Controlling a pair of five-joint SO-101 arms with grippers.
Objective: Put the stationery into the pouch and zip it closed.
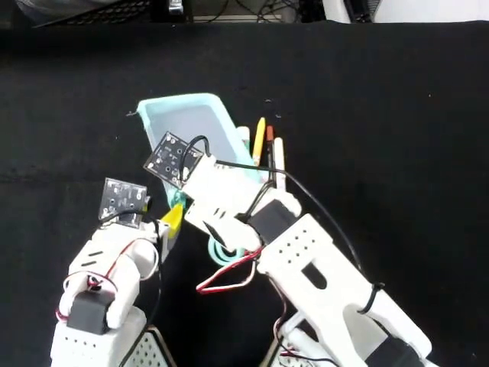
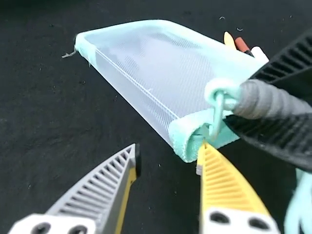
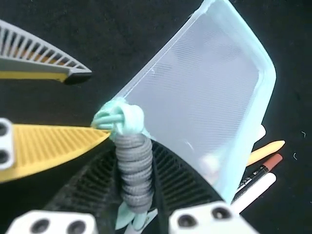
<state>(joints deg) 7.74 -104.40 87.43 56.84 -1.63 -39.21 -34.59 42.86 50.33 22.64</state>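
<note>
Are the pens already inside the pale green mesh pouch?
No, the yellow pen, the orange pen and the white pen lie on the black table beside the pale green mesh pouch.

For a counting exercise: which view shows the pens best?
The high view: the pens lie side by side beside the mint pouch, lower ends under the right arm. In both wrist views their tips poke out past the pouch.

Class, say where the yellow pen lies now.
High view: the yellow pen lies on the black cloth right of the mint mesh pouch, between a white pen and an orange pen.
</note>
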